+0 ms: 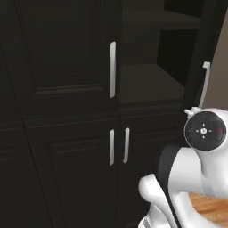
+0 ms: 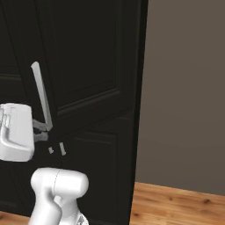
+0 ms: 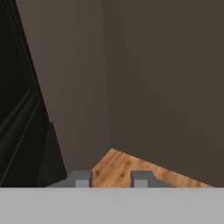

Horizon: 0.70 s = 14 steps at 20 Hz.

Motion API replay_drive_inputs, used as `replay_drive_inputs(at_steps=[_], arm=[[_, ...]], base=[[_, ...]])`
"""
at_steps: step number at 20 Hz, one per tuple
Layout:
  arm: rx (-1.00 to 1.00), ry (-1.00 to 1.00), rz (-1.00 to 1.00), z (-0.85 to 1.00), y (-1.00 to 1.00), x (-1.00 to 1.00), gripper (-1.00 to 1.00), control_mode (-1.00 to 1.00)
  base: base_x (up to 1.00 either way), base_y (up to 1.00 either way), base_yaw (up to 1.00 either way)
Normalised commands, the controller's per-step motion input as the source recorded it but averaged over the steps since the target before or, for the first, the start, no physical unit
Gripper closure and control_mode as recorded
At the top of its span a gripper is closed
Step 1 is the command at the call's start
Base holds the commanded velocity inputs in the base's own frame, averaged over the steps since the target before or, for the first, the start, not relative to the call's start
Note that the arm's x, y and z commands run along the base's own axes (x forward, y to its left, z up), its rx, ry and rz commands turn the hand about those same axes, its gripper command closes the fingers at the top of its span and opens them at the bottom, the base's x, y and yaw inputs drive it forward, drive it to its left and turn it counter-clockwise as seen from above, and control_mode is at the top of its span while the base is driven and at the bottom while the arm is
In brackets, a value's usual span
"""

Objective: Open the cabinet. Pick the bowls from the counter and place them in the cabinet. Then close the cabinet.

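Observation:
The tall black cabinet (image 1: 67,53) has its left door shut and its right door (image 2: 88,66) swung wide open, baring dark inner shelves (image 1: 147,82). The open door's long white handle (image 2: 41,94) stands just in front of my hand. My gripper (image 2: 44,131) sits at the lower end of that handle, right beside it. In the hand view my gripper (image 3: 111,179) has its fingertips (image 3: 81,178) a small gap apart, with floor showing between them and nothing held. The dark door edge (image 3: 26,131) lies to their left. The bowls are out of view.
Below the tall cabinet are lower doors with short white handles (image 1: 119,146). A brown-grey wall (image 2: 189,88) rises to the right of the open door, above a wooden floor (image 2: 176,204). My own arm (image 1: 196,178) crowds the lower right of the left base view.

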Motion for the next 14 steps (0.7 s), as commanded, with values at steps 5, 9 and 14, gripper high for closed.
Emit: replay_drive_inputs(at_steps=[5,9,14], arm=[[-0.21,-0.02,0.01,0.00,0.92,-0.41,-1.00,-1.00],[-0.32,-0.07,-0.04,0.00,1.00,-0.13,-1.00,-1.00],[-0.19,-0.06,-0.11,0.00,0.68,0.30,-1.00,-1.00]], base=[[0.00,0.00,0.00],[0.00,0.00,0.00],[0.00,0.00,0.00]])
